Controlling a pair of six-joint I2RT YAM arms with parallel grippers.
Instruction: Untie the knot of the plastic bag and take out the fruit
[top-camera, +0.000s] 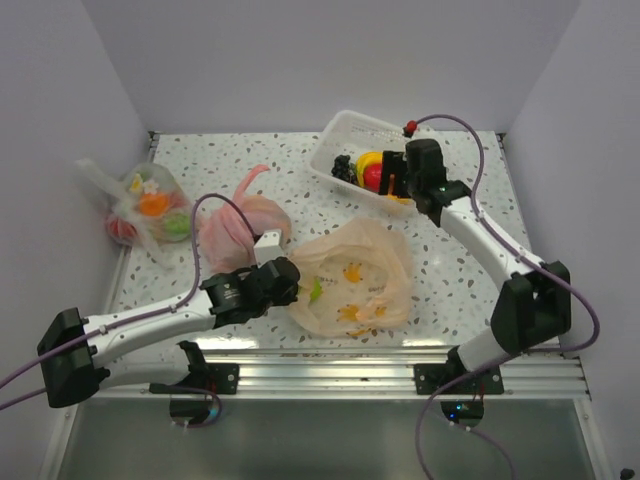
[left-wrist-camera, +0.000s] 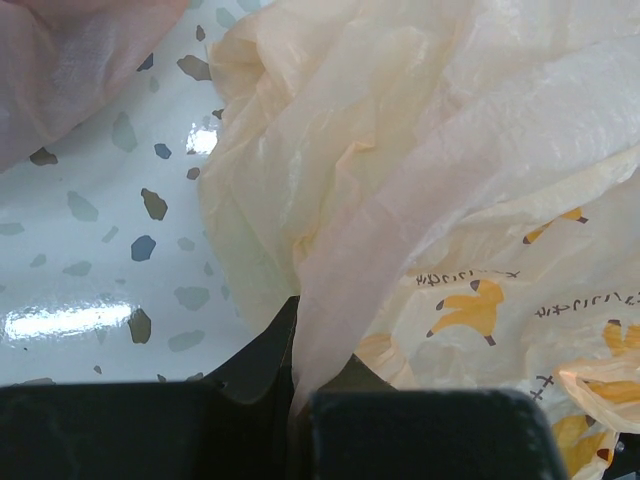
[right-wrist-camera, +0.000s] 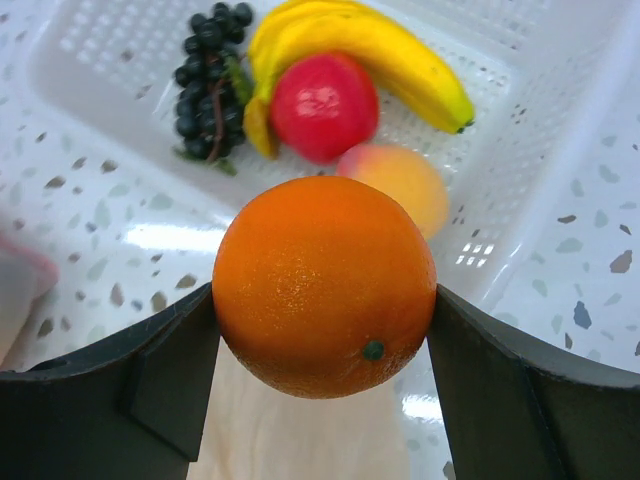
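walls: plain pale lilac | tabletop: white, grey-speckled, glossy

Bright, even overhead light leaves the plastic bag only a faint, soft shadow on the speckled counter, and the metal rail just in front of the bag shines white. In the left wrist view glare patches lie on the counter left of the bag, while the jaws under it are blurred; in the right wrist view the orange is sharp and the basket slightly soft.
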